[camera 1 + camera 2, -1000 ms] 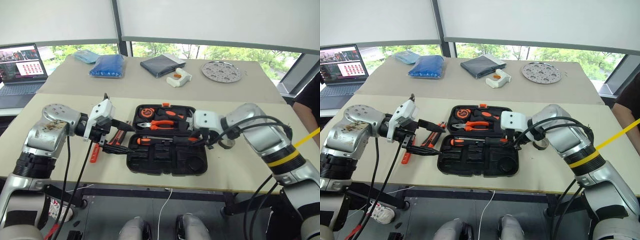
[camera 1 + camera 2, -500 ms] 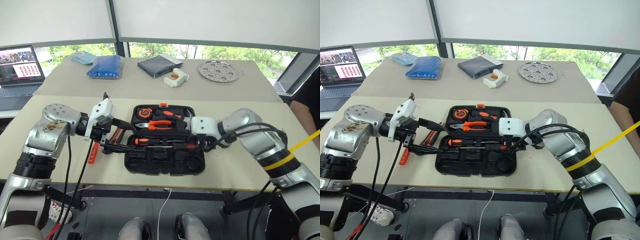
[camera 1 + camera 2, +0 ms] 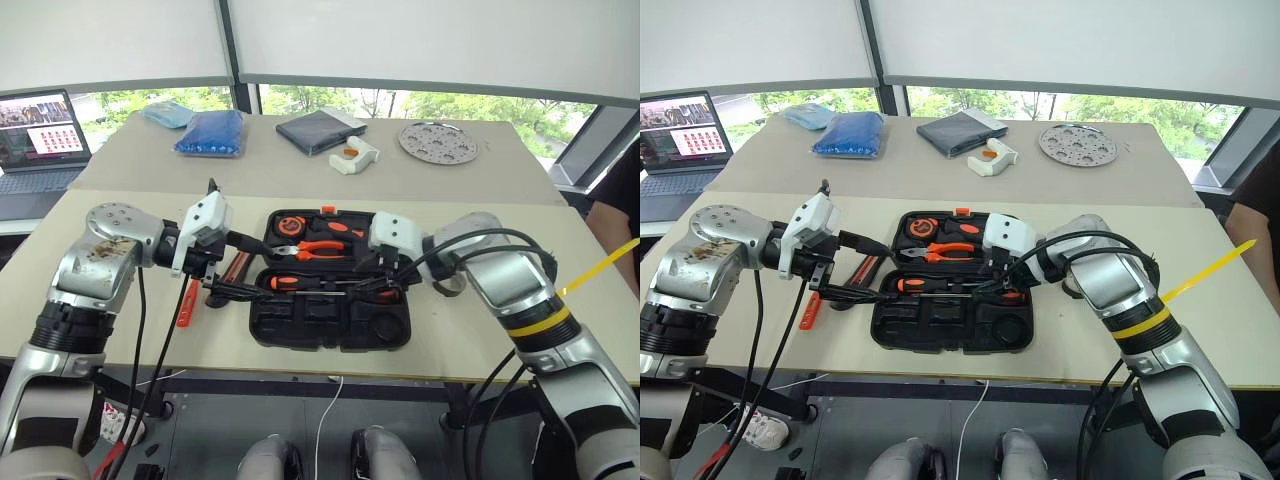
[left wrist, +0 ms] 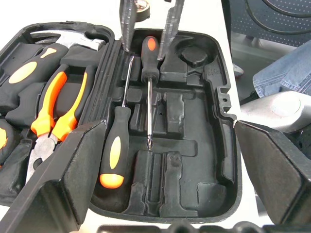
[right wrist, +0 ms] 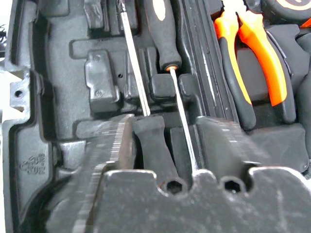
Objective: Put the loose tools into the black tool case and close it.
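Observation:
The black tool case (image 3: 330, 320) lies open on the table. Two screwdrivers rest in its front half, one with an orange-and-black handle (image 4: 114, 155), the other with a black handle (image 4: 149, 57). My right gripper (image 3: 383, 285) is open, one finger on each side of that black handle (image 5: 150, 141), with a gap on one side. My left gripper (image 3: 862, 268) hangs wide open just left of the case. Under it on the table lie a slim orange-black tool (image 3: 237, 266) and a small orange tool (image 3: 187, 303). A tape roll (image 4: 142, 5) sits beyond the case's right end.
Pliers (image 3: 325, 247), a tape measure (image 3: 291, 226) and a hammer fill the case's back half. On the far table are a laptop (image 3: 40, 125), a blue bag (image 3: 212, 132), a dark folded cloth (image 3: 318, 130), a white-orange object (image 3: 355, 155) and a perforated metal disc (image 3: 438, 142). A person (image 3: 615, 215) is at the right.
My right gripper has shifted a little to the left over the case's front half and tipped further down onto the black screwdriver handle. The left arm has stayed still.

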Motion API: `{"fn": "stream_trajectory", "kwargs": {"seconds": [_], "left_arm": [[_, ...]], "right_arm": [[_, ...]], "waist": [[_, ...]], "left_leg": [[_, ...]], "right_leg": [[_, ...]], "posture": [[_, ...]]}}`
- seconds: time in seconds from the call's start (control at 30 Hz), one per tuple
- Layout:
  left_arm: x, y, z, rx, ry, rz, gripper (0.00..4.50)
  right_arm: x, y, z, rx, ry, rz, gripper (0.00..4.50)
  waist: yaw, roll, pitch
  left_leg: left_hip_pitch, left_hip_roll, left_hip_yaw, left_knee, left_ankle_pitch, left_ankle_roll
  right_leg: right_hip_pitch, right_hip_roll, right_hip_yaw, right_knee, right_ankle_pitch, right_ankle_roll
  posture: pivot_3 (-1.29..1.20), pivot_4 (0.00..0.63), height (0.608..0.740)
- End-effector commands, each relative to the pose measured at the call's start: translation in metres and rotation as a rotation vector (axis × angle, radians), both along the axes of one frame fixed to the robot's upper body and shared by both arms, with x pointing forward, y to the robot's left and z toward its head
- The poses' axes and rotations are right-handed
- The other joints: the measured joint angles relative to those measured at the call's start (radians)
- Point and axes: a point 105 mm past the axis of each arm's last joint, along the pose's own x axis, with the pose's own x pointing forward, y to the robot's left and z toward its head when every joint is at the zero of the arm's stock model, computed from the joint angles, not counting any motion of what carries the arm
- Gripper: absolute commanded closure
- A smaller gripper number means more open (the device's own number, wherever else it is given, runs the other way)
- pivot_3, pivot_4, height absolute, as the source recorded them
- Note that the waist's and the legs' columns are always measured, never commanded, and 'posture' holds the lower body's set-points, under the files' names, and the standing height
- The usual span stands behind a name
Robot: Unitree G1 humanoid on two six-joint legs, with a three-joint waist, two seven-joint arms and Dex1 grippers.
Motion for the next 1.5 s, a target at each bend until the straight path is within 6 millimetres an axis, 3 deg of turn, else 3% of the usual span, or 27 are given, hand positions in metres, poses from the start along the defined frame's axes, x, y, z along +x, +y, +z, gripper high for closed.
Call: {"fn": "stream_trajectory", "kwargs": {"seconds": [0.03, 0.2, 0.37, 0.53, 0.73, 0.9, 1.2, 1.37, 1.5], "left_arm": [[0.003, -0.001, 0.015, -0.010, -0.064, -0.010, 0.00], [0.005, -0.003, 0.017, -0.013, -0.070, -0.008, 0.00], [0.006, -0.004, 0.018, -0.017, -0.075, -0.010, 0.00], [0.006, -0.004, 0.017, -0.017, -0.076, -0.009, 0.00], [0.005, -0.003, 0.016, -0.015, -0.073, -0.005, 0.00], [0.006, -0.004, 0.016, -0.013, -0.074, -0.008, 0.00], [0.007, -0.004, 0.011, 0.022, -0.083, -0.028, 0.00], [0.007, -0.004, 0.011, 0.023, -0.083, -0.032, 0.00], [0.007, -0.003, 0.011, 0.024, -0.083, -0.029, 0.00]], "right_arm": [[-0.001, 0.004, -0.008, 0.000, 0.002, 0.001, 4.47], [-0.005, 0.004, -0.029, -0.063, 0.027, 0.025, 4.47], [0.009, 0.002, -0.042, -0.086, -0.001, -0.035, 4.47], [0.020, -0.004, -0.014, -0.015, -0.055, -0.088, 4.47], [0.012, -0.013, 0.015, 0.062, -0.044, -0.101, 4.47], [-0.012, -0.012, -0.003, 0.040, 0.041, -0.050, 4.47], [-0.013, 0.008, -0.020, 0.052, 0.061, -0.046, 4.47], [-0.005, 0.011, -0.016, 0.067, 0.037, -0.065, 4.47], [-0.015, 0.014, 0.003, 0.116, 0.067, -0.027, 4.47]], "waist": [[0.000, 0.000, 0.000], [-0.002, -0.001, 0.000], [-0.002, -0.002, -0.001], [0.001, -0.002, -0.001], [0.000, -0.002, -0.001], [-0.001, -0.002, -0.001], [-0.002, -0.002, -0.001], [-0.002, -0.002, -0.001], [-0.002, -0.002, -0.001]], "left_leg": [[0.000, 0.000, 0.000, 0.000, 0.000, 0.000], [0.001, 0.000, 0.000, 0.000, 0.000, 0.000], [0.002, 0.000, 0.001, -0.001, 0.000, 0.000], [0.002, 0.000, 0.001, -0.001, 0.000, 0.000], [0.001, 0.000, 0.001, -0.001, 0.000, 0.000], [0.001, 0.000, 0.001, -0.001, 0.000, 0.000], [0.002, 0.000, 0.001, -0.001, 0.000, -0.001], [0.001, 0.000, 0.001, -0.001, 0.001, -0.001], [0.001, 0.000, 0.001, -0.001, 0.001, -0.001]], "right_leg": [[0.000, 0.000, 0.000, 0.000, 0.000, 0.000], [0.000, 0.000, 0.000, 0.000, 0.000, 0.000], [0.001, 0.000, 0.000, 0.000, 0.000, 0.000], [0.001, 0.000, 0.000, 0.000, 0.000, 0.000], [0.000, 0.000, 0.000, 0.000, 0.000, 0.000], [0.000, 0.000, 0.000, 0.000, 0.000, -0.001], [0.000, 0.000, 0.001, 0.000, 0.000, -0.001], [0.000, 0.000, 0.000, 0.000, 0.000, -0.001], [0.000, 0.000, 0.001, 0.000, 0.000, -0.001]], "posture": [[0.00, 0.150, 0.718], [0.00, 0.150, 0.718], [0.00, 0.150, 0.718], [0.00, 0.150, 0.718], [0.00, 0.150, 0.718], [0.00, 0.150, 0.718], [0.00, 0.150, 0.718], [0.00, 0.150, 0.718], [0.00, 0.150, 0.718]]}}
